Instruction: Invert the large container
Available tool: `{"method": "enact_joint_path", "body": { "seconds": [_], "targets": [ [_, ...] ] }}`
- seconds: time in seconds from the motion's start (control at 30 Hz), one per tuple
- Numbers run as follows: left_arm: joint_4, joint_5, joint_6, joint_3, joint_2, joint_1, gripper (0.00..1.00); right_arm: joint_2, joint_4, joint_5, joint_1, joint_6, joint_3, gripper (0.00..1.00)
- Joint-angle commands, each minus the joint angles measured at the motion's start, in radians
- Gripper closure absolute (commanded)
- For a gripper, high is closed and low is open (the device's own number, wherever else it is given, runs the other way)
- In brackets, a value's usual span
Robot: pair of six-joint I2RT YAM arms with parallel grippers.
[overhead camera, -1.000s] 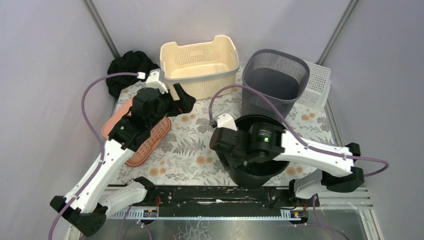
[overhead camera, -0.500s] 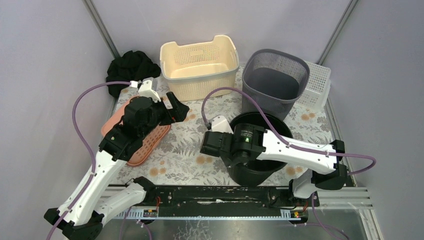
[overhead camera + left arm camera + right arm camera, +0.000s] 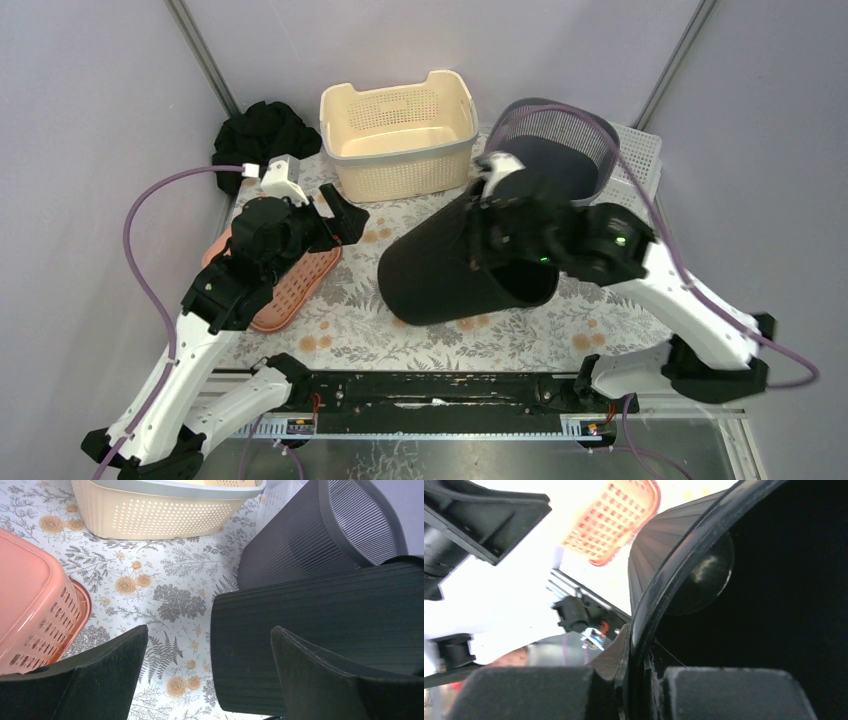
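Note:
The large container (image 3: 440, 270), a black ribbed bucket, is tipped on its side above the floral cloth, base to the left and mouth to the right. My right gripper (image 3: 487, 232) is shut on its upper rim; in the right wrist view the rim (image 3: 684, 565) runs between the two fingers of that gripper (image 3: 639, 680), with the dark inside to the right. My left gripper (image 3: 338, 222) hovers open by the pink basket, left of the container and not touching it. The left wrist view shows the container's side (image 3: 310, 605) behind the wide-apart jaws of the left gripper (image 3: 209, 629).
A cream basket (image 3: 400, 135) stands at the back, a grey mesh bin (image 3: 555, 150) right behind the container, a white basket (image 3: 640, 165) beside that. A pink basket (image 3: 295, 285) lies overturned at the left, and a black cloth (image 3: 260, 135) sits in the back left corner.
My right gripper closed on the container's rim, then lifted and swung it from upright onto its side, toward the table's middle. The left arm drew back slightly to the left, still open.

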State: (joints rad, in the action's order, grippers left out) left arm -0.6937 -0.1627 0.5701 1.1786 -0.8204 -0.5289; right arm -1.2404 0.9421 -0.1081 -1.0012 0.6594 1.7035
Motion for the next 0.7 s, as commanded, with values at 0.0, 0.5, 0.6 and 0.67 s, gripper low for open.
{"method": "enact_joint_path", "body": {
  "seconds": [0.0, 0.5, 0.6, 0.67],
  "targets": [
    [-0.016, -0.043, 0.000, 0.034, 0.015, 0.004, 0.00, 0.161, -0.420, 0.341, 0.189, 0.050, -0.217, 1.00],
    [-0.050, -0.029, 0.016, 0.045, 0.044, 0.005, 0.00, 0.295, -1.733, 0.867, 0.552, 0.831, -1.007, 1.00],
    [-0.070, -0.005, 0.019, 0.060, 0.046, 0.004, 0.00, 0.269, -1.947, 0.846, 0.555, 0.939, -1.113, 1.00],
    [-0.088, -0.001, 0.024, 0.053, 0.051, 0.003, 0.00, 0.248, -2.055, 0.831, 0.556, 0.982, -1.162, 1.00]
  ]
}}
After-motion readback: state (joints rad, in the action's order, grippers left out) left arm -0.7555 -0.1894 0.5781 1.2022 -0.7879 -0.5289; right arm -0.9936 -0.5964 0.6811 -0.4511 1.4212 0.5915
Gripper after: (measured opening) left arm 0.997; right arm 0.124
